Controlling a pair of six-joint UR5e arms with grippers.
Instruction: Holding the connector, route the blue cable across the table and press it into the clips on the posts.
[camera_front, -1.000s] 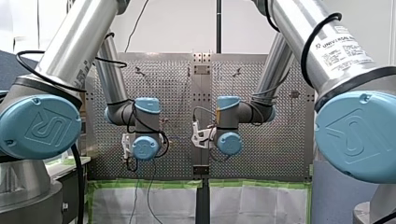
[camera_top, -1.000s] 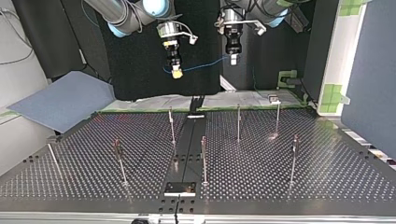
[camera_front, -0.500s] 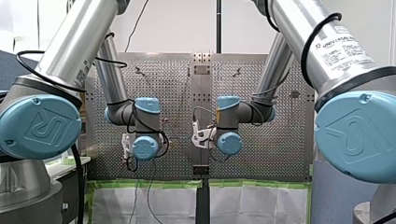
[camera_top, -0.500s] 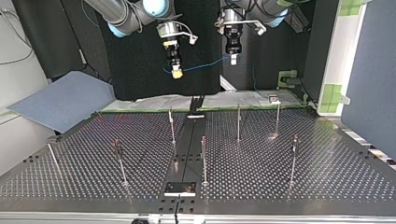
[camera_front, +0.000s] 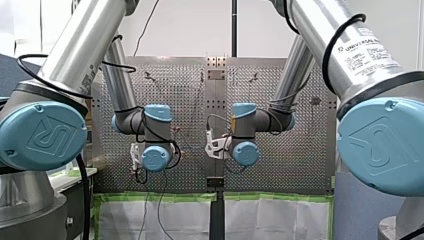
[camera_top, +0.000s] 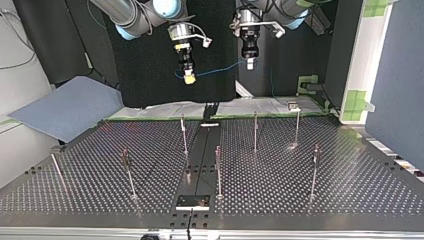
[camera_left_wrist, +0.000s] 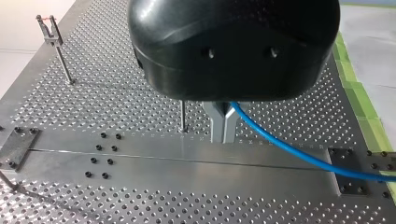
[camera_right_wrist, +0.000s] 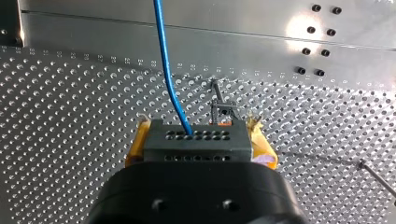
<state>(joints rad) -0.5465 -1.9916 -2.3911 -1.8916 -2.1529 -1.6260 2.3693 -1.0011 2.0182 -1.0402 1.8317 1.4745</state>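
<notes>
- My right gripper (camera_right_wrist: 196, 136) is clenched on the connector (camera_right_wrist: 194, 142), a dark block with rows of holes held between its 2 yellow pads (camera_right_wrist: 262, 148).
- The blue cable (camera_right_wrist: 166, 70) leaves the connector's front face and runs straight ahead of the gripper, above the perforated table (camera_right_wrist: 70, 140).
- My left gripper (camera_left_wrist: 223, 133) has its 2 metal fingers (camera_left_wrist: 215, 123) pinched together on the blue cable, which comes out beside them and trails off sideways over the table.
- In the top view both grippers hang high above the table's far edge. My left gripper is at about 3 o'clock from my right one, and the cable sags slightly between them.
- The posts (camera_top: 255, 131) stand at roughly 6 o'clock from the grippers in that view, well apart from the cable.
</notes>
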